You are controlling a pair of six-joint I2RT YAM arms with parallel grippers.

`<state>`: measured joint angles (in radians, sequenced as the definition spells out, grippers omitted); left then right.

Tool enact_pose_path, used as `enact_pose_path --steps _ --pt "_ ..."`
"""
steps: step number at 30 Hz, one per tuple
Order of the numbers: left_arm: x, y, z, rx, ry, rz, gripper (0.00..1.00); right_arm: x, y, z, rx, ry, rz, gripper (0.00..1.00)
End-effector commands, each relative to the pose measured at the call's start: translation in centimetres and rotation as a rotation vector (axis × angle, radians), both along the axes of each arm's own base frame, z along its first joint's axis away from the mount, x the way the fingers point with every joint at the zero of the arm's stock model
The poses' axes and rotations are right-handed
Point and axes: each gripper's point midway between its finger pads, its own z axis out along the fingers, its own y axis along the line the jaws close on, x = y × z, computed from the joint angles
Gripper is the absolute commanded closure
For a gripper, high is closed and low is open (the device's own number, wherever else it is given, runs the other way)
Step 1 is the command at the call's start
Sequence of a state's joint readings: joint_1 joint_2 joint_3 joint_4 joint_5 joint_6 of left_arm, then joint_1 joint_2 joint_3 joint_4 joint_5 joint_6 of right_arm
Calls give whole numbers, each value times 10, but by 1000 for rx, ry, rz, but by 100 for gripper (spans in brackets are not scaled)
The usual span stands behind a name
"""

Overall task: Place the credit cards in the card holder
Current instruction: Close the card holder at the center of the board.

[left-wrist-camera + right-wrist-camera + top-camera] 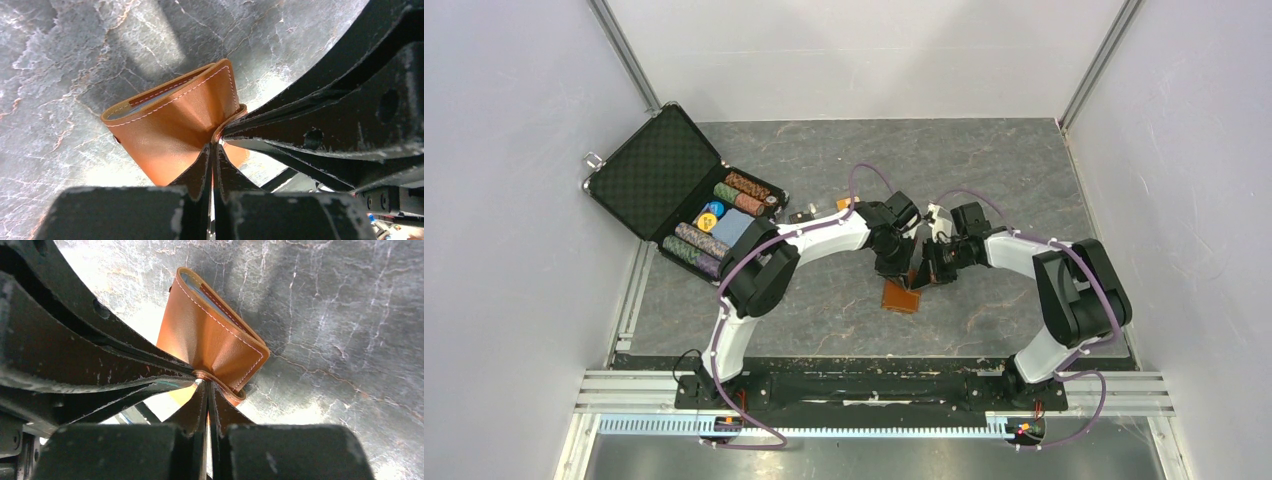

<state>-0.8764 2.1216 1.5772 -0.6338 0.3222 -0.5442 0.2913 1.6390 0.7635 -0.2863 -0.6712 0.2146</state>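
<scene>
**Two-sided pinch**

Clenched on one flap edge of the card holder (170, 125): left hand (214, 145) and right hand (205, 382). Hangs tilted over the desk (60, 60), just 5 o'clock of centre. Likely gripped thus to pry it open for loading.

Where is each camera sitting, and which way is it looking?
Top camera: high behind the arms, looking down at the table, both arms and an open case.
Left wrist camera: on the left arm, looking down past the left gripper, shut on the wallet.
Right wrist camera: on the right arm, looking down past the right gripper, shut on the same wallet.
Both wrist views share the wallet and the table.
</scene>
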Motion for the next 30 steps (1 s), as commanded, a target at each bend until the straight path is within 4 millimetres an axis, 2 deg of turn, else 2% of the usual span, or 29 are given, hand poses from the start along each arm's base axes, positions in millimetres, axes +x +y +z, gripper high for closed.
enact_pose_path --steps 1,8,14,19,21,24,27,30 --pt "0 26 -37 149 -39 -26 98 -14 -24 -49 -243 40 3 100" --pt "-3 52 -70 281 -25 11 98 -41 -39 -77 -365 126 -13 100" --pt "-1 85 -90 406 -24 81 98 -49 -46 -88 -443 151 -26 100" --pt "-3 102 -106 468 -1 107 98 -58 -52 -96 -511 176 -29 100" --pt "-4 102 -111 464 23 107 98 -59 -52 -99 -520 186 -27 100" --pt "-4 93 -110 413 35 85 98 -54 -46 -96 -490 170 -11 100" --pt "3 76 -96 328 14 64 98 -42 -28 -80 -391 109 7 100" --pt "11 57 -73 226 -9 53 98 -25 -10 -57 -293 35 15 100"
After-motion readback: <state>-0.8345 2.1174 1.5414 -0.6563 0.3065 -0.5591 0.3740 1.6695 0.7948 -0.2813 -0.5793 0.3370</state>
